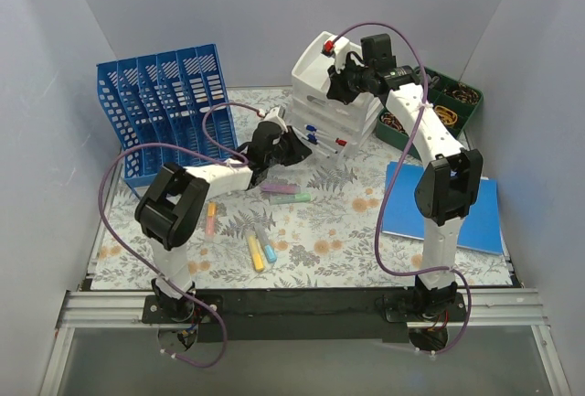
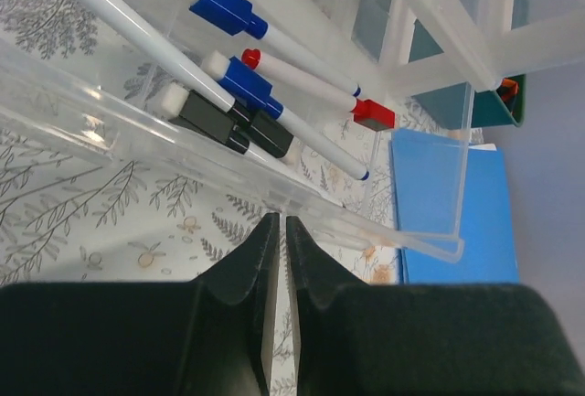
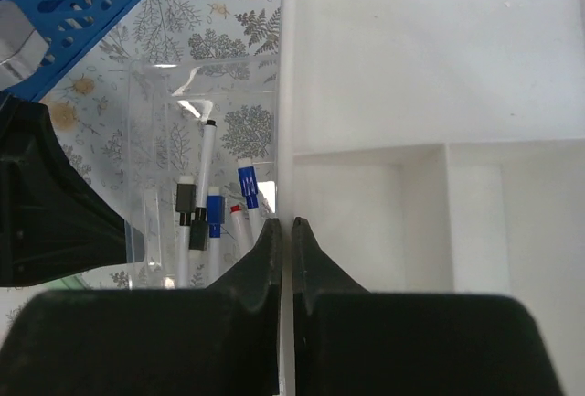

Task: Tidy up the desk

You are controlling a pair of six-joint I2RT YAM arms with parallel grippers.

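Left gripper [image 2: 279, 222] pinched shut on the clear drawer [image 2: 228, 172] of markers [image 2: 274, 112], right gripper [image 3: 283, 224] clamped on the rim of the white organiser [image 3: 384, 76] — out across the desk [image 1: 366, 231], highlighters [image 1: 260, 251] lie loose at seven o'clock of it — so tidying looks roughly midway

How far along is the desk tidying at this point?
Done: several markers lie in the pulled-out clear drawer. In hand: the right gripper pinches the drawer unit rim, and the left gripper sits shut at the drawer front. Left: highlighters loose on the desk, blue notebook lying flat.
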